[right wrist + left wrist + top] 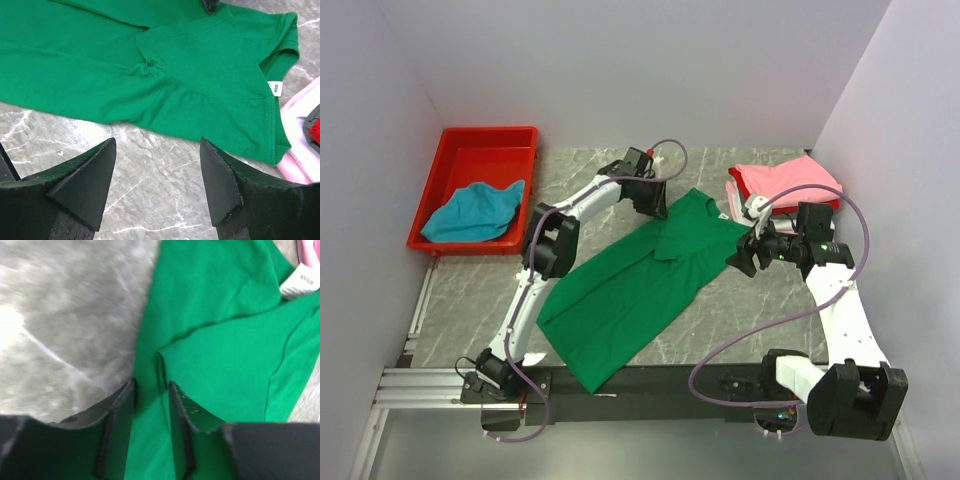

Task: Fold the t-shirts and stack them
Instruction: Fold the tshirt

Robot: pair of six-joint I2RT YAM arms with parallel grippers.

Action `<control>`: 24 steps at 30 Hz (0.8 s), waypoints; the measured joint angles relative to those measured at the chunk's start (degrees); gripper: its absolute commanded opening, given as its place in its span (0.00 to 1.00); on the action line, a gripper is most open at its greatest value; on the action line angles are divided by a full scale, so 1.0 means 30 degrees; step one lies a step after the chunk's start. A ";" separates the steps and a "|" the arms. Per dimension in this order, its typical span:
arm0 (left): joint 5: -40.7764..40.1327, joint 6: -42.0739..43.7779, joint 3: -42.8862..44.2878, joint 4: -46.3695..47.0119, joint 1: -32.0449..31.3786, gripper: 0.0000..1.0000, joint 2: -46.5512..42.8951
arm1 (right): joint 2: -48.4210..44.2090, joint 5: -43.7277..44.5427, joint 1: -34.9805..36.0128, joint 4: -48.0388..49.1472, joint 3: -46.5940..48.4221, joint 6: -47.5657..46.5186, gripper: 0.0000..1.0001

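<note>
A bright green t-shirt lies spread diagonally across the middle of the table, its white neck label showing near the collar. My left gripper is down on the shirt's far upper edge. Its jaws are narrowed but still apart, straddling a raised fold of the green cloth. My right gripper hovers open over bare marble just beside the shirt's right sleeve, holding nothing. A folded stack with a pink t-shirt on top sits at the back right.
A red tray at the back left holds a crumpled teal-blue t-shirt. The pink cloth and a red layer of the stack lie close to the right gripper. White walls enclose the table on three sides.
</note>
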 measured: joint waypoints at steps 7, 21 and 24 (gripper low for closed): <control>0.0138 0.0284 0.0066 -0.0466 -0.0372 0.00 0.0138 | 0.0233 -0.0211 -0.0211 -0.0175 -0.0007 0.0007 0.74; -0.3570 -0.3745 -0.2885 0.0328 0.4495 0.00 -0.1778 | 0.1909 -0.0197 -0.0262 -0.0284 0.0000 0.0066 0.73; -0.5319 -0.4692 -0.2951 0.0321 0.5880 0.00 -0.1931 | 0.3024 0.0007 -0.0197 -0.0168 0.0124 0.0648 0.72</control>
